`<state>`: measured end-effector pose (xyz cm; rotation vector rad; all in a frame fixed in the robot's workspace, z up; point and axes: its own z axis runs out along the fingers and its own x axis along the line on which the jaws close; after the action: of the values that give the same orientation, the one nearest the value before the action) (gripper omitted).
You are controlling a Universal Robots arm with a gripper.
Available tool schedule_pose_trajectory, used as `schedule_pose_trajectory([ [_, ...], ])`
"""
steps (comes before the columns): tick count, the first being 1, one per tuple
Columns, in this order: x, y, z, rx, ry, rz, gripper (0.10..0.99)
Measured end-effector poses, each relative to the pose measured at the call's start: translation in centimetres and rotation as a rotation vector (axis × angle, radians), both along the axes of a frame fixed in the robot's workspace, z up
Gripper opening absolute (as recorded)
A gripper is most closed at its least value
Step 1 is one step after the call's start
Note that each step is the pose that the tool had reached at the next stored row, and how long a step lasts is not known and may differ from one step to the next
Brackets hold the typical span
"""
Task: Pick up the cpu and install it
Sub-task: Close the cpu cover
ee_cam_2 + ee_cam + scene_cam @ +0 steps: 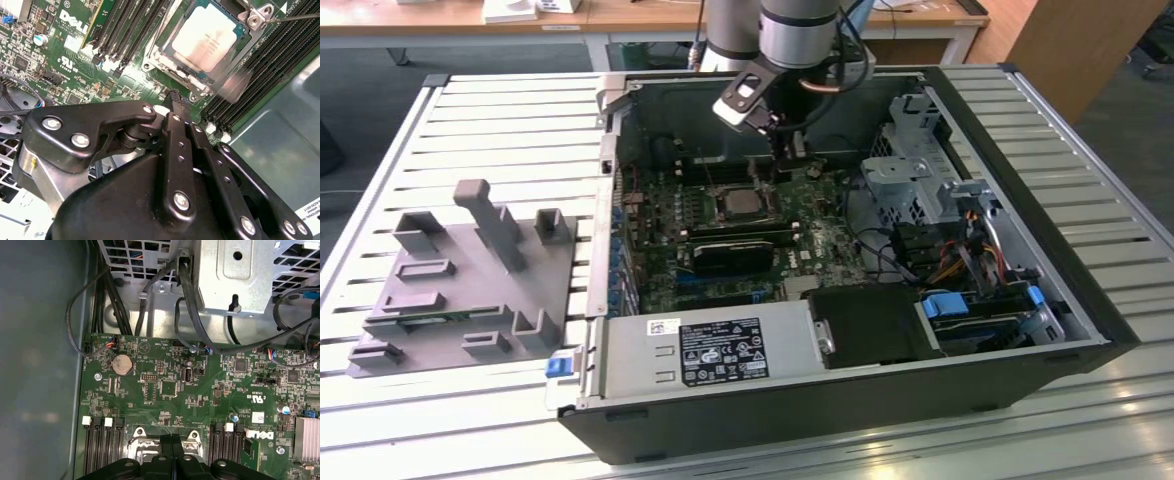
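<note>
A white slatted table point(494, 110) carries the open black metal computer case point(854, 420). On its green circuit board point(734, 290) the flat, square, silvery-lidded cpu point(210, 37) lies in the socket frame point(159, 52). Just beyond, the black-fingered gripper point(787, 165) hangs pinched shut, empty (dropping carelessly, it might scratch that smooth lid).

One cpu point(212, 35), one claw point(175, 98), apparently one fixture point(467, 285).

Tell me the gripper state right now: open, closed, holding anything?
Gripper: closed, fingers pressed together with nothing between them. The cpu lies in the socket, apart from the gripper.
</note>
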<state>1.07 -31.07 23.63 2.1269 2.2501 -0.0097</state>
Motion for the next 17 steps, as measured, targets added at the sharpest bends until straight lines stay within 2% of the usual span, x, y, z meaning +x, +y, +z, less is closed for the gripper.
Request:
schedule_pose_trajectory([
  [17, -1.01, 0.00, -0.10, 0.000, 0.0000, 0.000, 0.106],
])
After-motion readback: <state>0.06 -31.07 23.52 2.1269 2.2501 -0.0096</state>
